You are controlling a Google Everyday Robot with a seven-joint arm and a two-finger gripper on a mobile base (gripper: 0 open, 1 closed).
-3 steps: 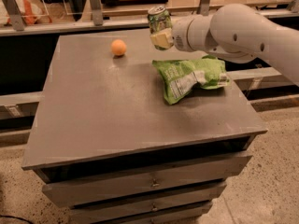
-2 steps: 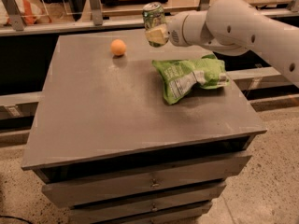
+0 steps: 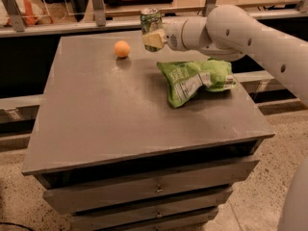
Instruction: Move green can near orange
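Note:
The green can, green and white with a silver top, is held upright in my gripper above the far part of the grey table. My gripper is shut on the can's lower half, coming in from the right on the white arm. The orange ball, small and smooth, sits on the table at the far left of centre. The can hangs to the right of the orange ball, about one can's height away from it.
A light-green chip bag lies on the table's right side, below my arm. Behind the table runs a rail with metal posts. Drawers sit under the tabletop.
My gripper has carried the green can to the left, closer to the orange ball. The ball and the chip bag have not moved.

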